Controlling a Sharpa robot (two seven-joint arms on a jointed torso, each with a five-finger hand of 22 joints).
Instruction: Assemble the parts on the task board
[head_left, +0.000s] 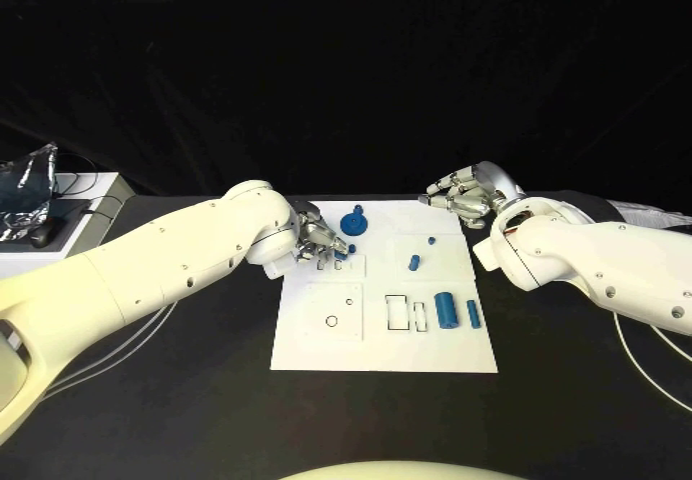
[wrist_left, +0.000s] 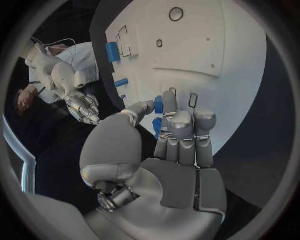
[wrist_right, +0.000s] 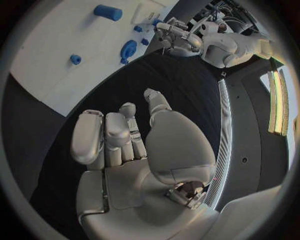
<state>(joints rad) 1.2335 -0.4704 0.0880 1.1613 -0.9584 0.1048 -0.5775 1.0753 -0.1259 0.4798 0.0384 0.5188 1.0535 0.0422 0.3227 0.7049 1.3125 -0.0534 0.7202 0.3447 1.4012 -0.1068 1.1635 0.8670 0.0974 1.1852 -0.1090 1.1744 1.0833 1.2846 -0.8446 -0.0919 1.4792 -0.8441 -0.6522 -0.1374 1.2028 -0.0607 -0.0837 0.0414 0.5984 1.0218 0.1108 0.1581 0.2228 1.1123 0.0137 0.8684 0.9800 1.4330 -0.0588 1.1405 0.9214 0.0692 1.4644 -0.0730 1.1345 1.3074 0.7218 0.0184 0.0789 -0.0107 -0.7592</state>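
Observation:
The white task board (head_left: 382, 345) lies mid-table. My left hand (head_left: 320, 243) hovers over its far left corner and pinches a small blue part (wrist_left: 159, 105) between thumb and fingers. Beside it on the board lies a round blue part with a stem (head_left: 356, 222). Two small blue pegs (head_left: 430, 240) (head_left: 414, 263) lie further right, and two blue cylinders (head_left: 447, 309) (head_left: 472, 311) lie near the right edge. My right hand (head_left: 469, 195) hangs just beyond the board's far right corner, fingers curled in, holding nothing.
Rectangular slots (head_left: 397, 312) and a square plate with small holes (head_left: 335, 305) mark the board's middle. A white box with a clear bag and cables (head_left: 43, 200) sits at the table's far left. Black tabletop surrounds the board.

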